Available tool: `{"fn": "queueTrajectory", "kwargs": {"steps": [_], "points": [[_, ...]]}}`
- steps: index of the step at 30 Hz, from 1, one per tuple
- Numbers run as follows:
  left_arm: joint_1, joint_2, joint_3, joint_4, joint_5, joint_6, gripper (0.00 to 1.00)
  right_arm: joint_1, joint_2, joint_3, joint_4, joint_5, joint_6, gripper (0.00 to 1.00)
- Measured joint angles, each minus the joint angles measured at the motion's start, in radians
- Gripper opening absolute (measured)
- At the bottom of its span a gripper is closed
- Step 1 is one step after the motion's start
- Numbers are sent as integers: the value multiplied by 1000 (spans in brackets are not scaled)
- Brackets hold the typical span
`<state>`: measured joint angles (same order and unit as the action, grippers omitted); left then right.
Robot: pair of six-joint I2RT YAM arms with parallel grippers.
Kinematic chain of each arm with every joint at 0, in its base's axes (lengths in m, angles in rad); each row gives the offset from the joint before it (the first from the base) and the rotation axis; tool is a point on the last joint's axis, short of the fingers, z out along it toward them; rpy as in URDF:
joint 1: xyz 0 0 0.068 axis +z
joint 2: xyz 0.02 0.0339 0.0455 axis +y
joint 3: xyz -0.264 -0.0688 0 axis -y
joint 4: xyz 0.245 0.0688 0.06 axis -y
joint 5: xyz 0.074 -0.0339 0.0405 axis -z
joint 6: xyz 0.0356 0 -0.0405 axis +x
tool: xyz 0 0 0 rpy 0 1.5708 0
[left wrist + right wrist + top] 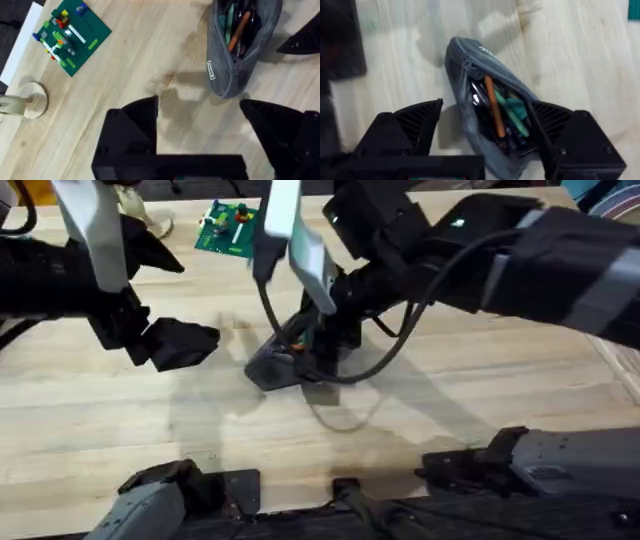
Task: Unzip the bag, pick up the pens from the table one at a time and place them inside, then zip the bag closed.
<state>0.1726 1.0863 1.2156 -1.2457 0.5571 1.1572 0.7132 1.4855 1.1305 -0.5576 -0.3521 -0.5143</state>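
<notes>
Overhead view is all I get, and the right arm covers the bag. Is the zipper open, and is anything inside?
Observer: It is open. The right wrist view looks into the bag, and an orange pen lies inside beside some teal items.
Operator: Is the right gripper clamped on it?
Observer: No. The right gripper is open, with the bag lying between its two fingers.
Operator: And the left one?
Observer: The left gripper is open over bare table.
</notes>
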Motion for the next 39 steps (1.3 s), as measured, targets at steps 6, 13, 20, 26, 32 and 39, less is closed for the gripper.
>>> {"fn": "queueTrajectory", "kwargs": {"steps": [6,13,20,26,32,39], "points": [[19,0,0,1,0,0,993,0,-53,0,-48,0,210,998],[91,80,0,0,1,6,993,0,-72,0,-57,-2,381,998],[111,216,0,-110,40,156,993,0,-72,0,-57,-4,432,998],[111,327,0,-199,64,371,993,0,-73,0,-57,-5,508,998],[111,441,0,-229,99,535,993,0,-72,0,-57,-7,538,998],[111,535,0,-295,146,655,993,0,-72,0,-57,-7,545,998]]}}
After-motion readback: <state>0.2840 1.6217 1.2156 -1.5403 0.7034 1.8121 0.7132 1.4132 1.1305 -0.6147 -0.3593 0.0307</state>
